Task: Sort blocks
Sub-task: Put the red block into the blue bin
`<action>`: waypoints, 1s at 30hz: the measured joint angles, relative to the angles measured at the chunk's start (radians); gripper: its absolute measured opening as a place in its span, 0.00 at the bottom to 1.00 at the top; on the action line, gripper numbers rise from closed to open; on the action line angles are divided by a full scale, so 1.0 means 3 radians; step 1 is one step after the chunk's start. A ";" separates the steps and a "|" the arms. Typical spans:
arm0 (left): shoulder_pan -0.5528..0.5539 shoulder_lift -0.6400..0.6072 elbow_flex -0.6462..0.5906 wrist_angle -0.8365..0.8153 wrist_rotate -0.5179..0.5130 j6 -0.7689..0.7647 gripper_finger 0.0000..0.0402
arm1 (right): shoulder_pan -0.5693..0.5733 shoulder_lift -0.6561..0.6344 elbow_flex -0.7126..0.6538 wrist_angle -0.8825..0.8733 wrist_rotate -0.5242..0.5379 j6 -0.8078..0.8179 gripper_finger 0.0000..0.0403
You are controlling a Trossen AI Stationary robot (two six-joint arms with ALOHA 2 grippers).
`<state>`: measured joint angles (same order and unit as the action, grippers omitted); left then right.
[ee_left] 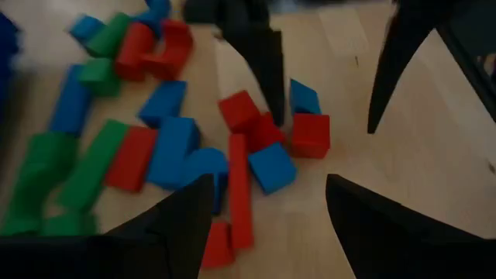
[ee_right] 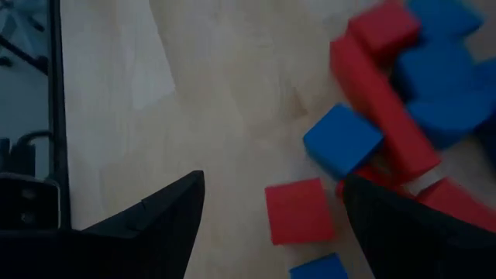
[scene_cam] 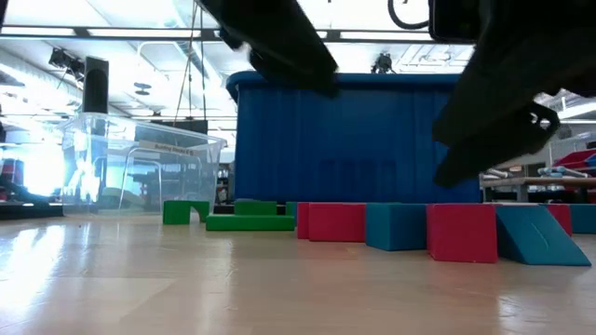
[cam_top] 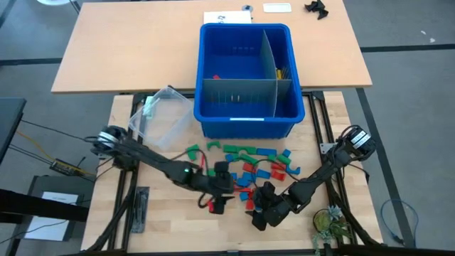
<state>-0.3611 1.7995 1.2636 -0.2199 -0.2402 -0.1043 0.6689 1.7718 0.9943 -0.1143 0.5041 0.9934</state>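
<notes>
I hold both claws, left [cam_top: 222, 190] part open and right open, empty over the blocks [cam_top: 249, 165] (by the bin [cam_top: 245, 121]), so I should drop slowly onto one.

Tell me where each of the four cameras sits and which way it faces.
High: overhead, looking down on both arms, the blue bin and blocks.
Low: table height, looking level at blocks; arms hang above.
Left wrist: down between the left gripper fingers.
Right wrist: down past the right gripper.
Shared: both wrist views show one long red block.
</notes>
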 joint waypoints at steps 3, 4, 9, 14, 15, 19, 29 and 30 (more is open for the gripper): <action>0.0052 0.0284 0.0186 -0.0033 0.0130 0.0057 0.64 | 0.0106 -0.0107 0.0000 -0.0042 0.0325 -0.0041 0.76; 0.0071 0.0367 0.0262 -0.0069 0.0169 0.0091 0.64 | 0.0149 -0.0137 0.0001 -0.0058 0.0461 -0.0041 0.76; 0.0186 0.0690 0.0601 -0.0515 0.0259 0.0146 0.64 | 0.0399 -0.0257 0.0001 -0.0159 0.1247 -0.0034 0.76; 0.0231 0.0842 0.0701 -0.0794 0.0319 -0.0025 0.62 | 0.0618 -0.0287 0.0001 -0.0231 0.1912 0.0021 0.76; 0.0237 0.0843 0.0703 -0.0819 0.0324 -0.0040 0.61 | 0.0647 -0.0287 0.0001 -0.0236 0.2020 0.0023 0.76; 0.0246 0.0843 0.0684 -0.0813 0.0323 -0.0054 0.55 | 0.0675 -0.0287 0.0001 -0.0255 0.2260 0.0006 0.76; 0.0247 0.0990 0.0681 -0.0736 0.0409 -0.0042 0.43 | 0.0513 -0.0287 -0.0010 -0.0293 0.2258 -0.0013 0.76; 0.0248 0.1030 0.0681 -0.0738 0.0407 -0.0053 0.43 | 0.0507 -0.0287 -0.0010 -0.0287 0.2249 -0.0017 0.76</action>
<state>-0.2868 2.1085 1.4677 -0.4414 -0.1180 -0.1203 0.8210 1.6855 0.9913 -0.2005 1.1788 0.9884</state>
